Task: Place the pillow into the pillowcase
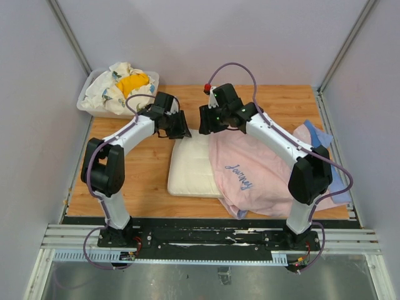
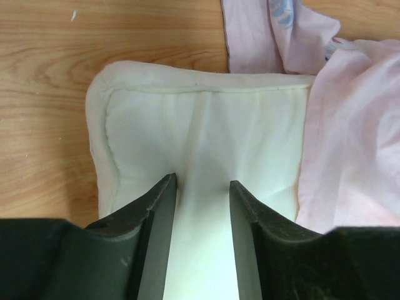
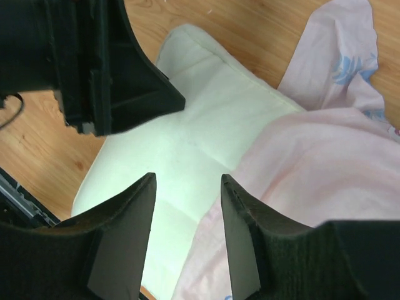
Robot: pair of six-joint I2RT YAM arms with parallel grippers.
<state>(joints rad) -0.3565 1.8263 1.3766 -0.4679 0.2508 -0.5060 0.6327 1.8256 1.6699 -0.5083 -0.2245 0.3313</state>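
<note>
Both left tool (image 2: 203, 182) and right tool (image 3: 187, 178) sit spread over your pillow (image 1: 189, 165)
pink-side-up pillowcase (image 1: 265, 172) drapes the pillow's right edge.

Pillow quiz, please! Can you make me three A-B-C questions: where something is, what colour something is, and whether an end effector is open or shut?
1. Where does the pillowcase lie?
A. Rolled up on the floor
B. Over the right side of the pillow
C. Hanging on the wall

2. What colour is the pillow?
A. Cream-white
B. Green
C. Black

3. The left end effector is:
A. shut on the pillow
B. shut on the pillowcase
C. open

Answers:
1 B, because the pink fabric covers the pillow's right part.
2 A, because it looks cream-white in every view.
3 C, because its jaws stand apart above the pillow.
</note>
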